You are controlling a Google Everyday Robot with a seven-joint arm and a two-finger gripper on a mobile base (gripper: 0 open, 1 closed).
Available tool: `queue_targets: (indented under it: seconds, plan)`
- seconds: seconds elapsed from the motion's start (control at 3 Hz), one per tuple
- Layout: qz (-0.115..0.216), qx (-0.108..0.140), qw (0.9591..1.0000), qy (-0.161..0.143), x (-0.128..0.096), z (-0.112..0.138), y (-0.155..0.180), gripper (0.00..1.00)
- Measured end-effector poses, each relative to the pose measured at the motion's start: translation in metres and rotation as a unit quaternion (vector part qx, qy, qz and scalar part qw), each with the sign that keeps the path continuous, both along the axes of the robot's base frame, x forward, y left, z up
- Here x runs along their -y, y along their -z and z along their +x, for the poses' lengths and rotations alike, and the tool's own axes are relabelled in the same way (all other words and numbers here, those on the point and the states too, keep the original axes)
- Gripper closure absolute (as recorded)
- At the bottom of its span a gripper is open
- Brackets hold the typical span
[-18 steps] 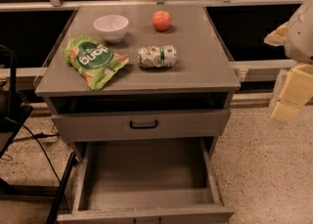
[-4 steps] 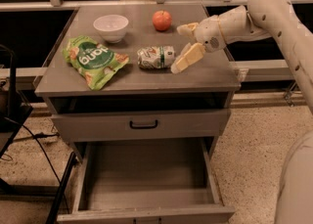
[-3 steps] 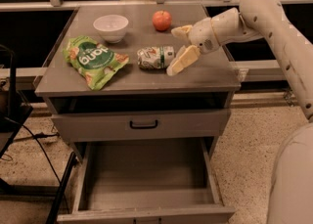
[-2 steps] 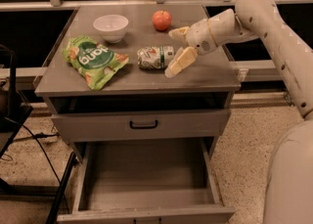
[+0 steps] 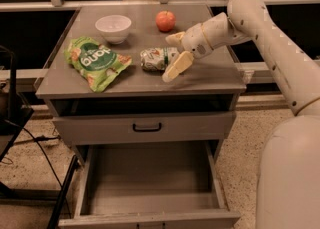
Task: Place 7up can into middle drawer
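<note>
The 7up can (image 5: 157,58) lies on its side near the middle of the grey cabinet top (image 5: 210,75). My gripper (image 5: 175,52) reaches in from the right and is open. One finger (image 5: 174,38) is behind the can's right end and the other (image 5: 177,66) is in front of it, so the can's end sits between them. The middle drawer (image 5: 150,183) is pulled out below, and its grey floor is bare.
A green snack bag (image 5: 95,62), a white bowl (image 5: 113,27) and a red apple (image 5: 165,21) share the cabinet top. A closed drawer with a black handle (image 5: 146,127) sits above the open one. My arm (image 5: 280,73) fills the right side.
My gripper has moved left across the cabinet top, from past its right edge to straddling the can's right end. The can has not moved.
</note>
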State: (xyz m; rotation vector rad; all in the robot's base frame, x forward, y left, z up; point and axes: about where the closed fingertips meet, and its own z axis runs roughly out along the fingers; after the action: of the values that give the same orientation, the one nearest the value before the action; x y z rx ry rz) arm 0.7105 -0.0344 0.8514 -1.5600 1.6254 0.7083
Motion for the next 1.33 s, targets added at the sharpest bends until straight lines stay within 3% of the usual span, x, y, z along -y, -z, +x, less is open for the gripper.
queue_targets:
  seconds: [0.33,1.33]
  plan:
    - [0.0,0.0,1.0,0.0,-0.0003,0.0001,0.0001,0.19]
    - [0.0,0.0,1.0,0.0,-0.0004,0.0001,0.0002,0.89]
